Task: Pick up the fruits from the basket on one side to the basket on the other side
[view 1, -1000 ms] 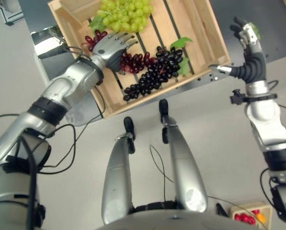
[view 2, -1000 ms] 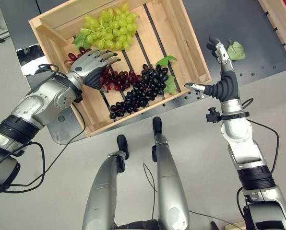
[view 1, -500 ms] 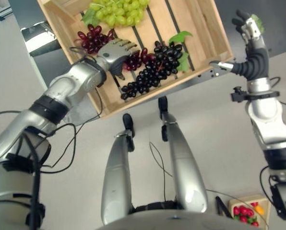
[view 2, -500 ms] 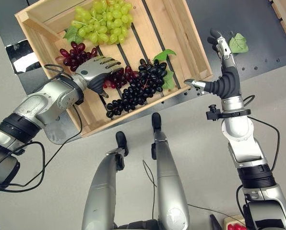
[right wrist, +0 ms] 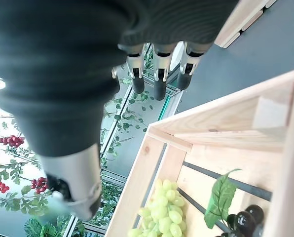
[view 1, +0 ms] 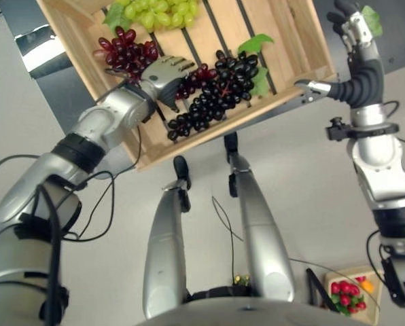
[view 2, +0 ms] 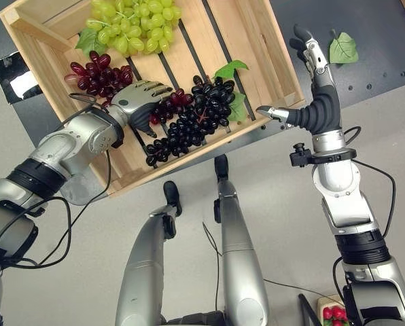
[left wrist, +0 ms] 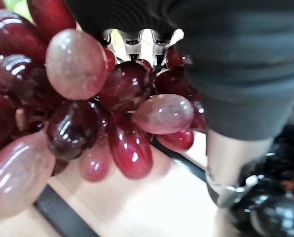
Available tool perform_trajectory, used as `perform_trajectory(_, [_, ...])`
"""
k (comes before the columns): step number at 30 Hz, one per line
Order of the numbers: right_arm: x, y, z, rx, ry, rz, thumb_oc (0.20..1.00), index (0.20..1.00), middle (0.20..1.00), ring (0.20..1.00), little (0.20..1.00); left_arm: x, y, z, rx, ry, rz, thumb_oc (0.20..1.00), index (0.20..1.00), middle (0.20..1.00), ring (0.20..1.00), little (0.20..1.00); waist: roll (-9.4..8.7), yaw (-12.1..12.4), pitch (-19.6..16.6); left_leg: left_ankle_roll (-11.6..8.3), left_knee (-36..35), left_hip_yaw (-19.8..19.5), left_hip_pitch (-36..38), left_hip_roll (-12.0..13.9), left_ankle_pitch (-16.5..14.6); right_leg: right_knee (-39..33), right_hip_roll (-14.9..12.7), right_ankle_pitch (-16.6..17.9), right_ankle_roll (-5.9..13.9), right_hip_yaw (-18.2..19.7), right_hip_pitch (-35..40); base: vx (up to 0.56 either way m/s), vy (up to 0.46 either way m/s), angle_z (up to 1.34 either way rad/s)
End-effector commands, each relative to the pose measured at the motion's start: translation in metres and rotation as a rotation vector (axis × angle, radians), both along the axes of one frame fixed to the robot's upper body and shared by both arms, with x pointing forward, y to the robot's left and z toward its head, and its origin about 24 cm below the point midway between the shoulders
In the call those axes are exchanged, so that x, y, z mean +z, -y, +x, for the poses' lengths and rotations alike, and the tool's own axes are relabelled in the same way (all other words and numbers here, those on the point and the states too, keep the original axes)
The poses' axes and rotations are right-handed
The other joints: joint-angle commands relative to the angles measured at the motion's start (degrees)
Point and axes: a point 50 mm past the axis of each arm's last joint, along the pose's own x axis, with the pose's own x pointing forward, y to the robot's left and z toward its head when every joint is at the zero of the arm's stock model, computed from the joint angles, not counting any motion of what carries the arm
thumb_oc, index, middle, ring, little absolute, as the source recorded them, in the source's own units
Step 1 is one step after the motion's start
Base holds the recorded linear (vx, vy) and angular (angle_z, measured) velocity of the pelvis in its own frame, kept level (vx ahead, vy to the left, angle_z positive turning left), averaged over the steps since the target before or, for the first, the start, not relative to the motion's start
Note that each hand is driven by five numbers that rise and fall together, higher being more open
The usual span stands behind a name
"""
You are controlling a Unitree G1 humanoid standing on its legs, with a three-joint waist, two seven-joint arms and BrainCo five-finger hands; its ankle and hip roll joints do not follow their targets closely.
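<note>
A wooden crate (view 2: 270, 54) on a dark table holds green grapes (view 2: 131, 24), red grapes (view 2: 97, 68) and black grapes (view 2: 189, 125). My left hand (view 2: 138, 95) lies over the middle of the red bunch, fingers nearly straight and pointing at the black bunch, thumb spread below. Up close, the red grapes (left wrist: 112, 113) hang under the palm, with the thumb (left wrist: 226, 168) beside the black grapes (left wrist: 270, 212). My right hand (view 2: 316, 75) is raised past the crate's right corner, open and holding nothing.
A loose green leaf (view 2: 343, 49) lies on the dark table (view 2: 372, 81) behind the right hand. A small box of red fruit (view 1: 348, 299) sits on the floor at lower right. A pale wooden edge (right wrist: 245, 19) shows beyond the crate.
The whole picture has shifted, so the camera moved. My left hand has settled further across the red grapes toward the black bunch. The right hand stays raised and open.
</note>
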Motion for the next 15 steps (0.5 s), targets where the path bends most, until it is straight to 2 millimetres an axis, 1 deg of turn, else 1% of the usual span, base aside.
perform_trajectory(1, [0.0331, -0.004, -0.028, 0.086, 0.215, 0.055, 1.0, 1.0, 1.0, 1.0, 1.0, -0.0246, -0.0397, 0.0067, 0.189, -0.071, 0.046, 0.925, 0.925, 0.925, 0.925, 0.925, -0.47, -1.56, -0.42, 4.76, -2.5, 1.59, -0.84, -1.53, 2.13, 4.03, 2.3, -4.75, 2.32, -2.34, 1.31, 0.0, -0.01, -0.06])
perform_trajectory(2, [0.0331, -0.0039, -0.0281, 0.085, 0.216, 0.055, 1.0, 1.0, 1.0, 1.0, 1.0, -0.0246, -0.0396, 0.0069, 0.189, -0.071, 0.046, 0.925, 0.925, 0.925, 0.925, 0.925, -0.48, -1.55, -0.42, 4.76, -2.47, 1.6, -0.87, -1.53, 2.12, 4.07, 2.29, -4.77, 2.32, -2.33, 1.27, 0.0, -0.026, -0.05])
perform_trajectory(3, [0.0333, -0.0043, -0.0297, 0.091, 0.222, 0.061, 1.0, 1.0, 1.0, 1.0, 1.0, -0.0257, -0.0399, 0.0075, 0.193, -0.075, 0.048, 0.799, 0.799, 0.799, 0.799, 0.799, -0.57, -1.56, -0.42, 4.76, -2.48, 1.46, -1.0, -1.57, 2.05, 4.12, 2.32, -4.86, 2.3, -2.38, 1.19, 0.0, 0.0, 0.0])
perform_trajectory(4, [0.0332, -0.0042, -0.0298, 0.09, 0.222, 0.061, 1.0, 1.0, 1.0, 1.0, 1.0, -0.0257, -0.0398, 0.0075, 0.193, -0.075, 0.048, 0.796, 0.796, 0.796, 0.796, 0.796, -0.57, -1.55, -0.42, 4.76, -2.46, 1.44, -1.02, -1.57, 2.04, 4.14, 2.32, -4.87, 2.3, -2.39, 1.18, -0.01, -0.034, 0.0])
perform_trajectory(5, [0.0324, -0.0041, -0.0305, 0.1, 0.22, 0.071, 1.0, 1.0, 1.0, 1.0, 1.0, -0.0277, -0.0417, 0.0085, 0.207, -0.083, 0.053, 0.498, 0.498, 0.498, 0.498, 0.498, -0.66, -1.65, -0.42, 4.71, -2.31, 1.26, -1.38, -1.53, 2.02, 4.16, 2.29, -4.93, 2.22, -2.57, 0.98, 0.0, 0.0, 0.0])
perform_trajectory(6, [0.0318, -0.0044, -0.0305, 0.102, 0.218, 0.073, 1.0, 1.0, 1.0, 1.0, 1.0, -0.028, -0.0421, 0.0085, 0.208, -0.084, 0.055, 0.432, 0.432, 0.432, 0.432, 0.432, -0.65, -1.61, -0.42, 4.68, -2.3, 1.19, -1.5, -1.51, 2.06, 4.22, 2.27, -4.97, 2.22, -2.62, 0.88, 0.0, 0.0, 0.0])
perform_trajectory(7, [0.0313, -0.0046, -0.031, 0.104, 0.218, 0.073, 1.0, 1.0, 1.0, 1.0, 1.0, -0.0276, -0.0426, 0.0085, 0.211, -0.083, 0.059, 0.385, 0.385, 0.385, 0.385, 0.385, -0.64, -1.61, -0.42, 4.67, -2.26, 1.21, -1.74, -1.49, 2.07, 4.38, 2.28, -4.97, 2.21, -2.75, 0.67, 0.0, 0.0, 0.0])
perform_trajectory(9, [0.0307, -0.0047, -0.0315, 0.107, 0.218, 0.077, 1.0, 1.0, 1.0, 1.0, 1.0, -0.0272, -0.0431, 0.0088, 0.214, -0.081, 0.054, 0.253, 0.253, 0.253, 0.253, 0.253, -0.71, -1.65, -0.42, 4.59, -2.25, 1.17, -2.02, -1.46, 2.11, 4.33, 2.22, -4.94, 2.2, -2.82, 0.45, 0.0, 0.0, 0.0])
perform_trajectory(10, [0.0307, -0.0045, -0.0317, 0.107, 0.219, 0.08, 1.0, 1.0, 1.0, 1.0, 1.0, -0.0276, -0.044, 0.0091, 0.217, -0.082, 0.054, 0.203, 0.203, 0.203, 0.203, 0.203, -0.72, -1.68, -0.42, 4.57, -2.21, 1.1, -2.25, -1.46, 2.14, 4.36, 2.22, -4.89, 2.19, -2.9, 0.29, 0.0, 0.0, 0.0])
perform_trajectory(15, [0.0311, -0.004, -0.0326, 0.111, 0.226, 0.098, 1.0, 1.0, 1.0, 1.0, 1.0, -0.0286, -0.0466, 0.0088, 0.228, -0.085, 0.052, 0.2, 0.2, 0.2, 0.2, 0.2, -0.81, -1.67, -0.42, 4.47, -1.83, 1.04, -2.83, -1.46, 2.07, 4.53, 2.3, -4.97, 2.12, -3.05, -0.18, 0.0, 0.0, 0.0])
